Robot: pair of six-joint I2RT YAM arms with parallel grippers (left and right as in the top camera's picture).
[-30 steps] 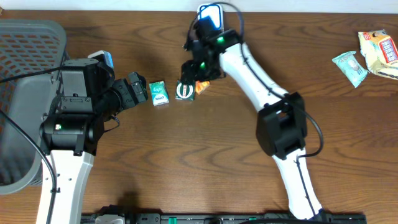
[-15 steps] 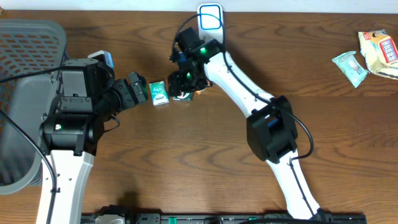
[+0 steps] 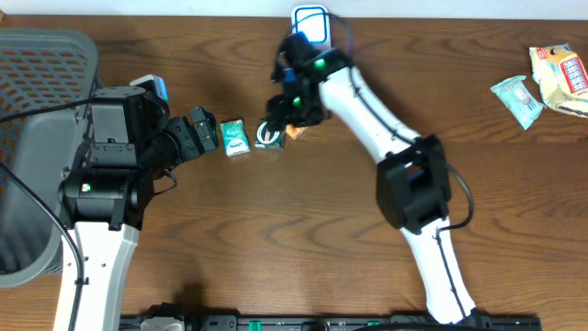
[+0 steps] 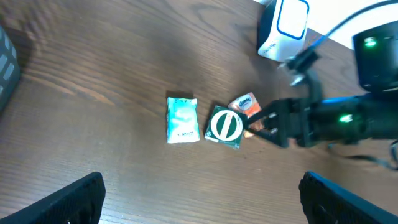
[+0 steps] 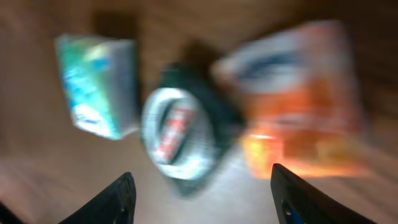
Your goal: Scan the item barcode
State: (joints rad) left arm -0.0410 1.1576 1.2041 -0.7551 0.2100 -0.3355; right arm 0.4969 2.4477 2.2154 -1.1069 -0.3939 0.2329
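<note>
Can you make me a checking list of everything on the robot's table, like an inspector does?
surface: brown wooden table; no spills seen.
job's things: scanner at the back edge; teal packet, dark green packet with a round logo and orange packet lie in a row; no barcode visible.
clutter: pale green snack packet and cream and yellow snack packet at the far right.
end effectors: left end effector open, empty, beside the teal packet; right end effector open, empty, by the orange packet.
cables: black cable crosses the basket; looped cable beside the right arm.
surroundings: grey basket at the left edge.
</note>
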